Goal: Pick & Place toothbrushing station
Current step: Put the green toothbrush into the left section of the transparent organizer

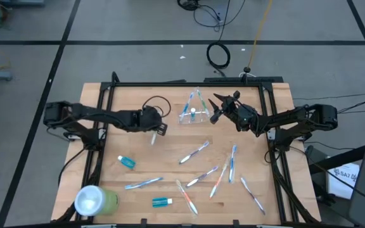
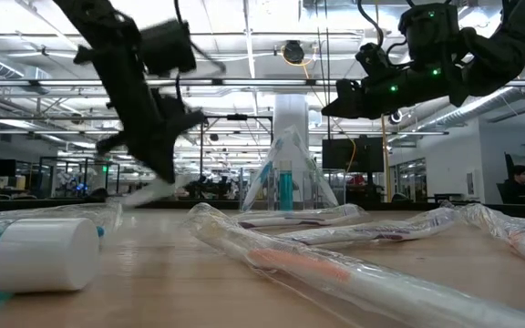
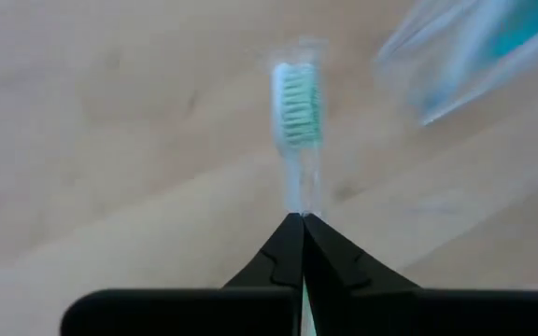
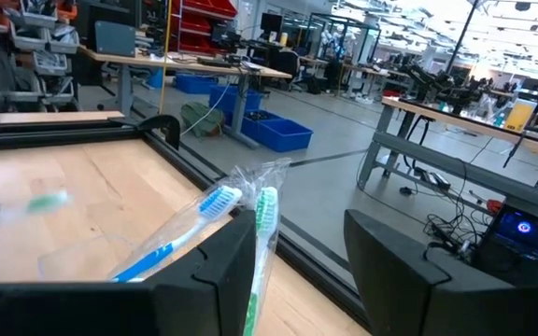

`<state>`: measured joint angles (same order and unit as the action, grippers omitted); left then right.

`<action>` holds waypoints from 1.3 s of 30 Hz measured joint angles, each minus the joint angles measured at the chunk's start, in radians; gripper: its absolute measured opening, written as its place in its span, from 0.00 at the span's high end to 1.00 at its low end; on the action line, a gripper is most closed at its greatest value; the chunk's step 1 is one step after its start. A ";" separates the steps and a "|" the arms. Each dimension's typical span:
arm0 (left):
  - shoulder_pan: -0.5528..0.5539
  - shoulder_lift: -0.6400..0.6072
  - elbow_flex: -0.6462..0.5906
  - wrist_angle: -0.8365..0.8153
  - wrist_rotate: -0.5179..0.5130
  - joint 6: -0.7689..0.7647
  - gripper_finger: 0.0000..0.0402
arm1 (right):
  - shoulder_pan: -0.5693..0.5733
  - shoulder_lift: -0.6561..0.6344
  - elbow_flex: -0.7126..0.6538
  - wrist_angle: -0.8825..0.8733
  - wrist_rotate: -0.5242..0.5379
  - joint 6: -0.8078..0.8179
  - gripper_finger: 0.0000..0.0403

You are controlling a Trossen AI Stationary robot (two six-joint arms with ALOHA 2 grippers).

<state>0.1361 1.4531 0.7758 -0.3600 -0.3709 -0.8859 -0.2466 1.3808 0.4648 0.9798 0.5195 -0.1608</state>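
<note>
The clear plastic rack point(image 1: 191, 114) stands at the table's far middle and holds wrapped toothbrushes point(image 1: 199, 100) and a teal tube; it also shows in the low view point(image 2: 285, 182). My left gripper point(image 1: 154, 131) hovers left of the rack, shut on a toothbrush with green bristles point(image 3: 299, 98). My right gripper point(image 1: 215, 107) is open just right of the rack. In the right wrist view the wrapped blue and green toothbrushes point(image 4: 250, 201) rise beside one of its fingers point(image 4: 215, 275); whether they touch I cannot tell. My left gripper pinches the toothbrush's neck point(image 3: 302, 201), just behind the head, between its two fingertips. The fingers slant down and cross the brush. The head sticks out beyond the fingertips. The brush point(image 2: 158, 189) is lifted clear of the table.
Several wrapped toothbrushes point(image 1: 194, 152) lie scattered over the table's near half, with two small toothpaste tubes point(image 1: 126, 162) point(image 1: 162, 201). A light-green cup point(image 1: 97, 201) stands upright at the near left corner. A black frame point(image 1: 106, 95) borders the board.
</note>
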 joint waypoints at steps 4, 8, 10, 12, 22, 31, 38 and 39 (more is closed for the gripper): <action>-0.025 -0.100 0.000 0.135 -0.085 0.110 0.99 | 0.000 0.000 0.000 -0.020 0.000 0.015 0.61; -0.056 -0.139 0.002 0.339 -0.123 0.259 0.99 | 0.000 0.000 0.000 -0.022 0.000 0.044 0.61; -0.066 -0.139 0.002 0.449 -0.125 0.350 1.00 | 0.000 0.000 0.000 -0.022 0.000 0.044 0.61; -0.068 -0.130 0.002 0.577 -0.128 0.428 0.99 | 0.000 0.000 0.000 -0.025 0.000 0.044 0.61; -0.026 -0.001 0.004 1.000 -0.132 0.810 1.00 | 0.000 0.000 0.000 -0.024 0.000 0.044 0.61; 0.047 0.232 0.004 1.353 -0.131 0.907 1.00 | 0.000 0.000 0.000 -0.024 0.000 0.044 0.61; 0.071 0.372 0.004 1.380 -0.131 0.875 1.00 | 0.000 0.000 0.000 -0.027 0.000 0.045 0.61; 0.072 0.383 0.004 1.383 -0.131 0.874 1.00 | 0.000 0.000 0.000 -0.027 0.000 0.045 0.61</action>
<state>0.2078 1.8364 0.7795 1.0230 -0.5014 -0.0121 -0.2468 1.3811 0.4648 0.9524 0.5194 -0.1162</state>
